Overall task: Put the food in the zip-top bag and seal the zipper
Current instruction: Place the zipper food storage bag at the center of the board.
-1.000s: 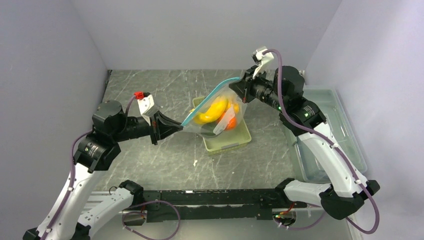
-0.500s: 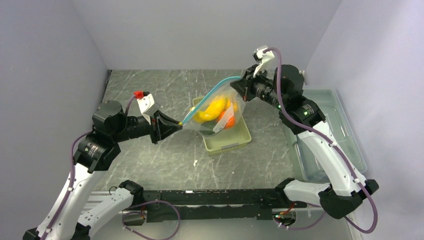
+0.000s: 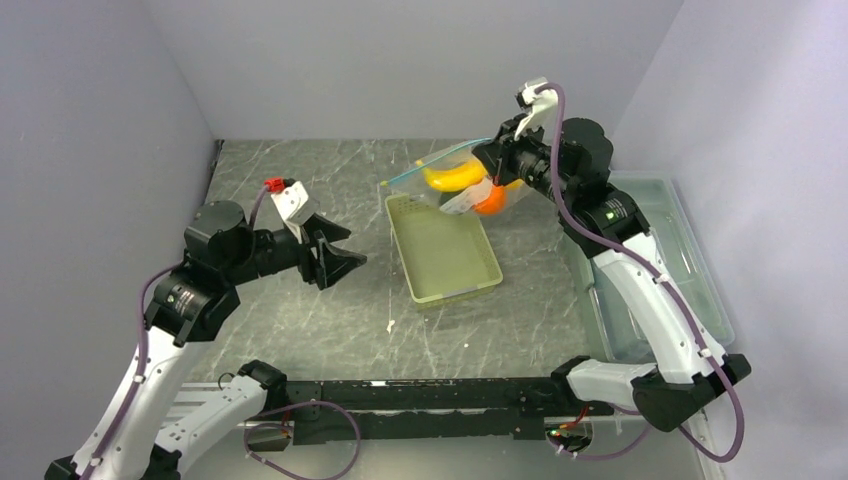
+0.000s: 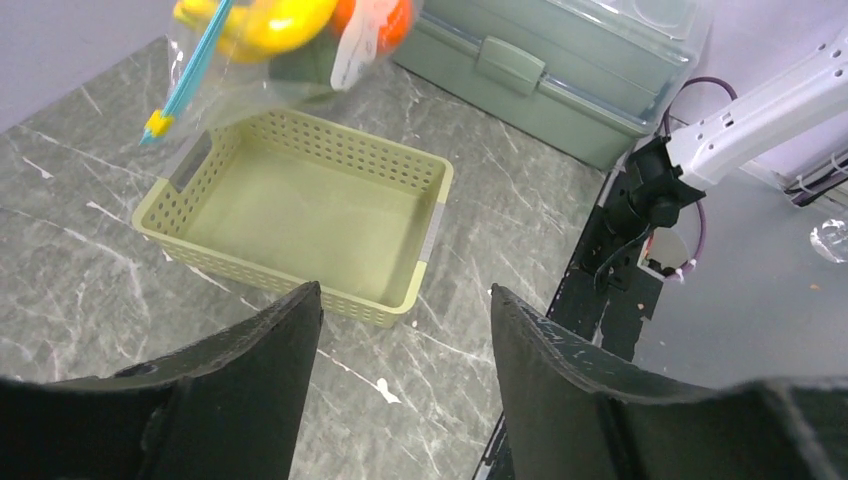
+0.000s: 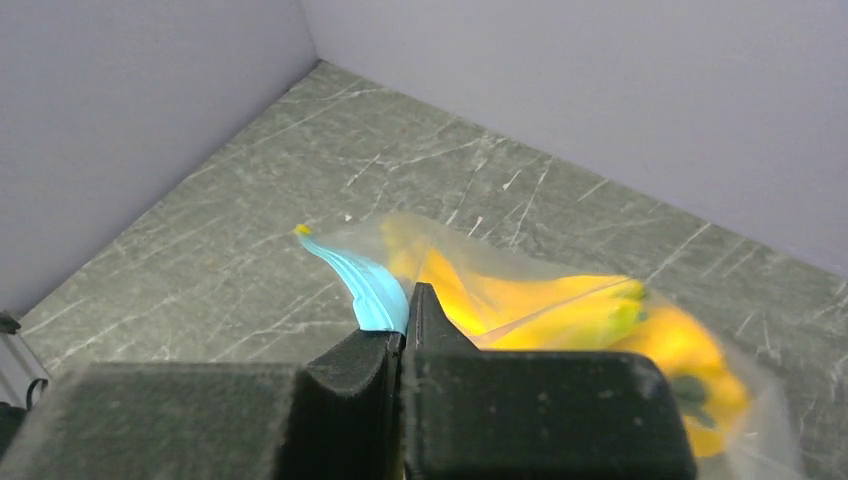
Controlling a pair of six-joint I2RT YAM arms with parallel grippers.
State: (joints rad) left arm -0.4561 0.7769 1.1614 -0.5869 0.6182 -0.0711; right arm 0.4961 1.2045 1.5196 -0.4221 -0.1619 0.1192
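The clear zip-top bag (image 3: 462, 182) hangs in the air above the far end of the basket, with the food inside: a yellow banana, a yellow pepper and an orange-red round one (image 3: 490, 201). My right gripper (image 3: 492, 160) is shut on the bag's mouth, right on the light-blue zipper (image 5: 365, 285), and the banana shows just behind the jaws of that gripper (image 5: 408, 300). My left gripper (image 3: 345, 248) stands open and empty left of the basket, apart from the bag. In the left wrist view the bag (image 4: 290, 40) and zipper (image 4: 190, 75) hang beyond that open gripper (image 4: 405, 291).
The pale yellow-green perforated basket (image 3: 455, 293) sits mid-table with nothing in it, its near wall (image 4: 250, 270) just ahead of my left fingers. A large clear lidded box (image 3: 660, 260) stands along the right wall. A small white speck lies on the grey marbled table.
My left gripper opened and let go of the bag's corner. My right gripper carried the bag a little toward the back, over the basket's far end.
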